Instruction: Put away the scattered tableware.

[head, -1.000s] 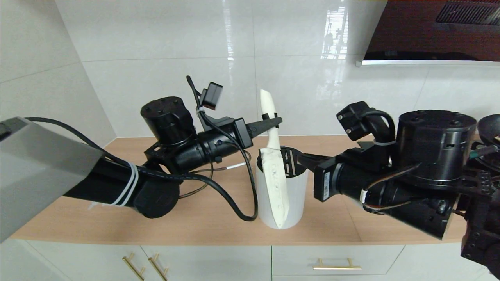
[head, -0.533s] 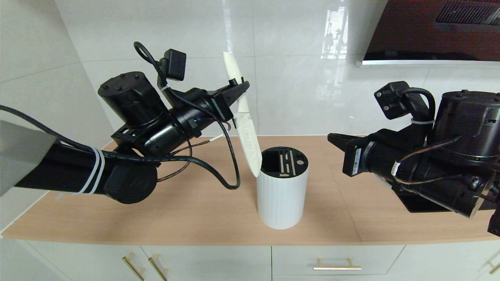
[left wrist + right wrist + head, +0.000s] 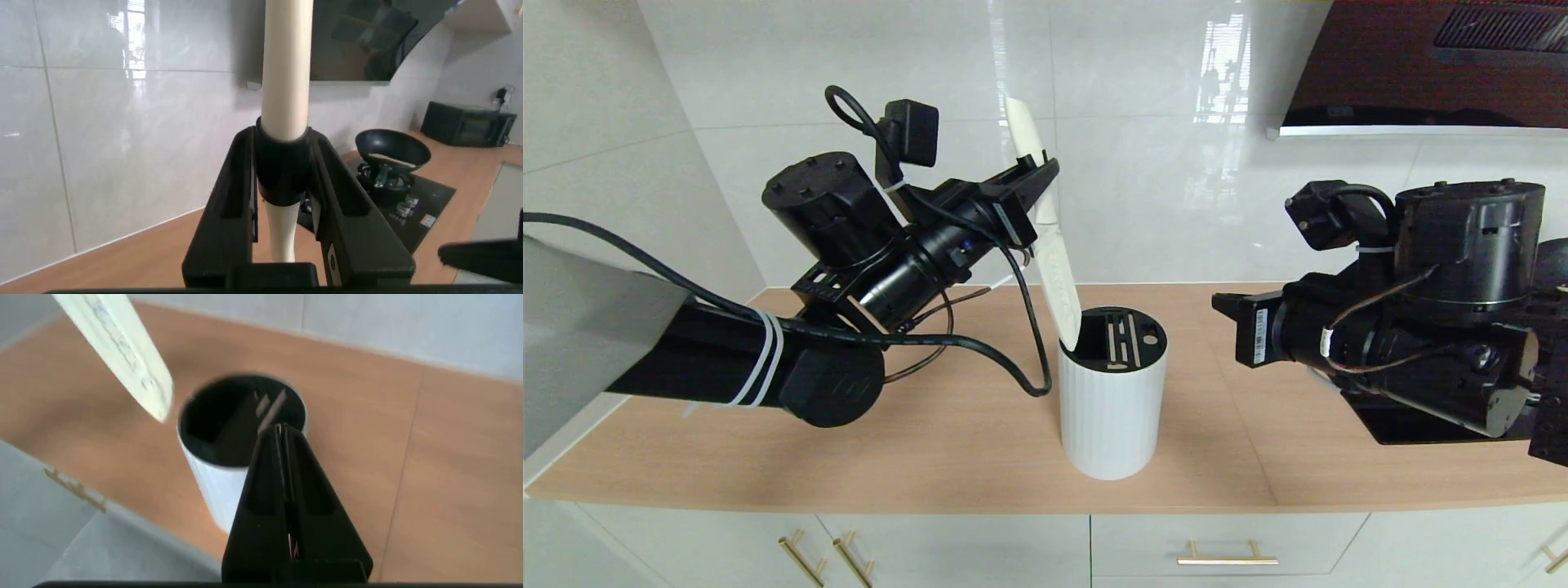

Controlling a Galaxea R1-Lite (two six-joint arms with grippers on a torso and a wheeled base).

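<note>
The left gripper (image 3: 1039, 175) was clamped tight on the handle of a cream-white knife (image 3: 1058, 273), which slanted blade down. Its tip sat at the left rim of the ribbed white holder (image 3: 1111, 408) on the wooden counter (image 3: 931, 457). The right gripper (image 3: 280, 431) hung beside the holder, fingers pressed together on nothing. Half a second earlier the tip had hung just outside the rim.
</note>
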